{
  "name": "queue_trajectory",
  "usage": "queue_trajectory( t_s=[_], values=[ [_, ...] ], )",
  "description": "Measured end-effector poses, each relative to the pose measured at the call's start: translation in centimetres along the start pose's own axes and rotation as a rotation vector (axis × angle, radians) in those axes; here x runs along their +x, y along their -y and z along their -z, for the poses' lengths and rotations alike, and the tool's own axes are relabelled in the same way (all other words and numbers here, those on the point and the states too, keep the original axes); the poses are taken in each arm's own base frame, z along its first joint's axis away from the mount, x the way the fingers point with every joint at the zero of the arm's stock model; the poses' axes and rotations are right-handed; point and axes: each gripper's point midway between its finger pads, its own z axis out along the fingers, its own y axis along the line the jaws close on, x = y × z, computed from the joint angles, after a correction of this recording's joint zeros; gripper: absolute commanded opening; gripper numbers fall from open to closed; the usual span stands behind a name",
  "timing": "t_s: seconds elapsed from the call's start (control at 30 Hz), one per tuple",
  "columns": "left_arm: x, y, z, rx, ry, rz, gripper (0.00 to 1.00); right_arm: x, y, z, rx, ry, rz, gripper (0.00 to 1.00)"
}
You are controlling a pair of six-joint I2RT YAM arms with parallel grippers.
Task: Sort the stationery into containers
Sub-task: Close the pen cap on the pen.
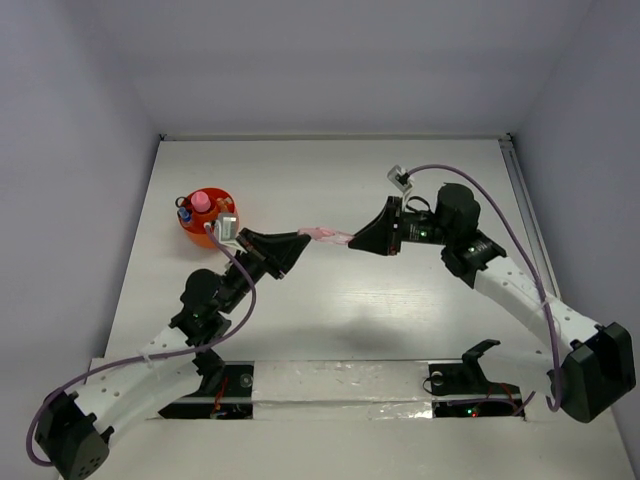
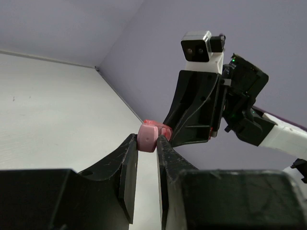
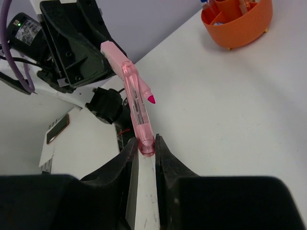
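The pink tube (image 1: 327, 236) hangs in the air over the middle of the worktop (image 1: 400, 330), about midway between the left and right edges, and it touches nothing but the 2 grippers. The right gripper (image 3: 145, 143) has its jaws clenched on 1 end. The left gripper (image 2: 147, 143) has its jaws pinched on the opposite, paler end, so the tube spans the gap between them like a bridge. Both grips look firm, and neither pair of jaws is released.

This reads as a handover. The orange-red cup (image 1: 190, 228) stands near the left edge, toward the far-left corner, on the left arm's side and well apart from the right arm. Passing the tube across would spare the right arm a long reach. Each gripper takes only an end, which leaves the other room to hold on.

A small magenta point sticks out from the tube's side in the right wrist view. It may be a nib or a clip, and I cannot tell which.

The cup already holds several items behind its dividers, 1 of them pink-topped. The next move likely calls for the left jaws to let go first.
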Motion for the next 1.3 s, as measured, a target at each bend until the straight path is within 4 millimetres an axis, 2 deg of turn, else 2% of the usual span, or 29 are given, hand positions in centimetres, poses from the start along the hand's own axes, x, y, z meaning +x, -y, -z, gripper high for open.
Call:
queue_trajectory(
  t_s=[0.17,0.43,0.67,1.3],
  values=[
    [-0.2,0.1,0.2,0.017,0.033,0.038,0.00,0.7,-0.1,-0.4,-0.015,0.006,-0.002,0.00],
    [-1.2,1.2,0.0,0.071,0.074,0.068,0.00,-0.2,-0.9,-0.6,-0.059,0.041,0.029,0.00],
    [-1.6,1.8,-0.2,0.111,0.094,0.100,0.00,-0.1,-1.1,-0.6,-0.085,0.048,0.035,0.00],
    [-1.4,2.7,-0.9,0.142,0.045,0.056,0.00,0.2,-1.3,-0.5,-0.105,0.025,0.061,0.00]
  ],
)
